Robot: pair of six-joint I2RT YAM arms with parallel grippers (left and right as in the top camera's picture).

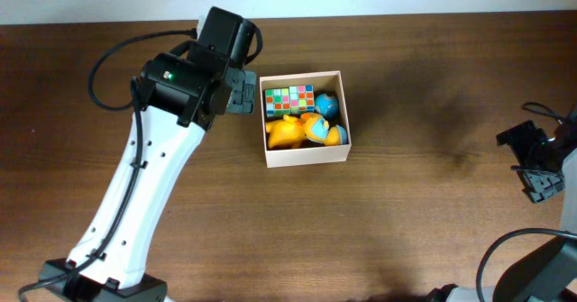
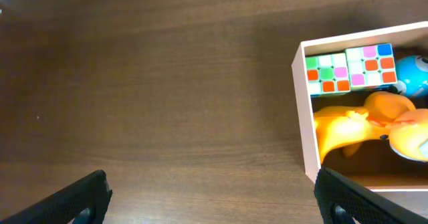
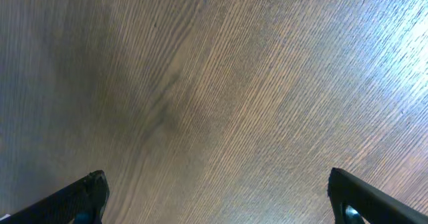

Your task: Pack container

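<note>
Overhead, the container (image 1: 306, 156), square so without a long axis and turned slightly askew, sits just to the right of the left gripper (image 1: 242, 93), whose arm stretches forward with jaws spread wide. The right gripper (image 1: 536, 165), equally spread, hangs well apart from it, facing down at the table (image 1: 406, 230).

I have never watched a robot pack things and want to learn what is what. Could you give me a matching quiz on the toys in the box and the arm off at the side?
Things:
1. puzzle cubes
2. toy animal
3. ball
4. right end effector

Descriptions:
a. orange
b. open, over bare table
c. squares of many colours
d. blue, in a corner of the container

Pairs: 1-c; 2-a; 3-d; 4-b
</note>
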